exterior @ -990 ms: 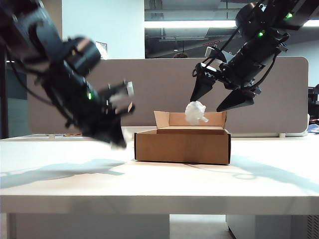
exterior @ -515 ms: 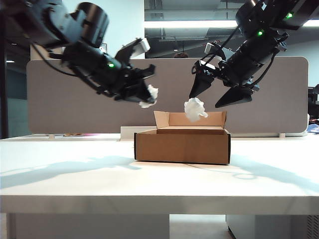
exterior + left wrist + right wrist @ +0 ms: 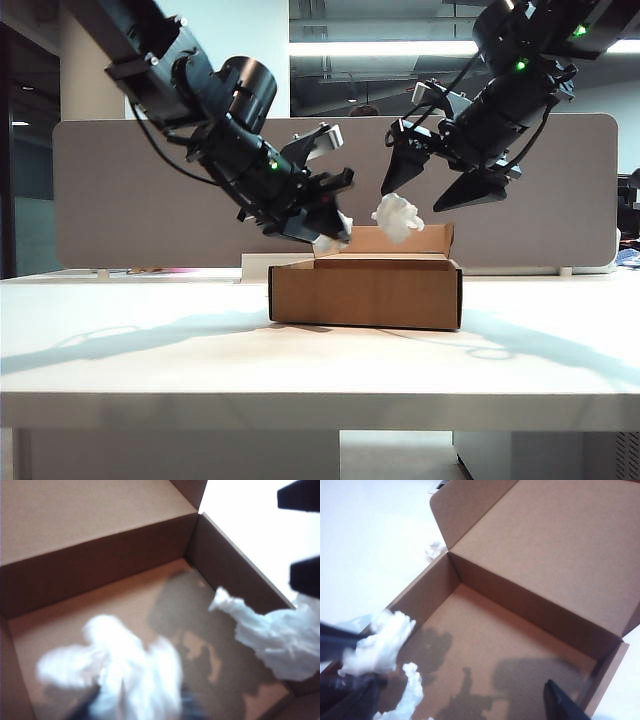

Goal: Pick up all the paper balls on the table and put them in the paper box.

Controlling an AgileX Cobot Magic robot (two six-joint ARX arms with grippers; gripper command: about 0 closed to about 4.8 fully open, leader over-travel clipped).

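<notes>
The brown paper box (image 3: 365, 292) stands open on the white table (image 3: 150, 360). My left gripper (image 3: 338, 222) reaches down over the box's left rim with a white paper ball (image 3: 328, 240) at its fingertips. In the left wrist view this ball (image 3: 130, 670) is a blur between the dark fingers, so the grip is unclear. My right gripper (image 3: 412, 198) hangs wide open above the box. A second paper ball (image 3: 397, 217) clings to its left finger, also visible from the left wrist camera (image 3: 280, 640) and the right wrist camera (image 3: 412, 690). The box floor (image 3: 520, 645) is bare.
The box's lid flap (image 3: 400, 238) stands upright at the back. A grey divider panel (image 3: 130, 200) runs behind the table, with a low white block (image 3: 255, 262) in front of it. A small white crumpled scrap (image 3: 435, 550) lies on the table beyond the box's corner.
My left arm rose from the table at the left and swung right, bringing its paper ball over the box's left rim. The right gripper stayed open with its ball still at the finger.
</notes>
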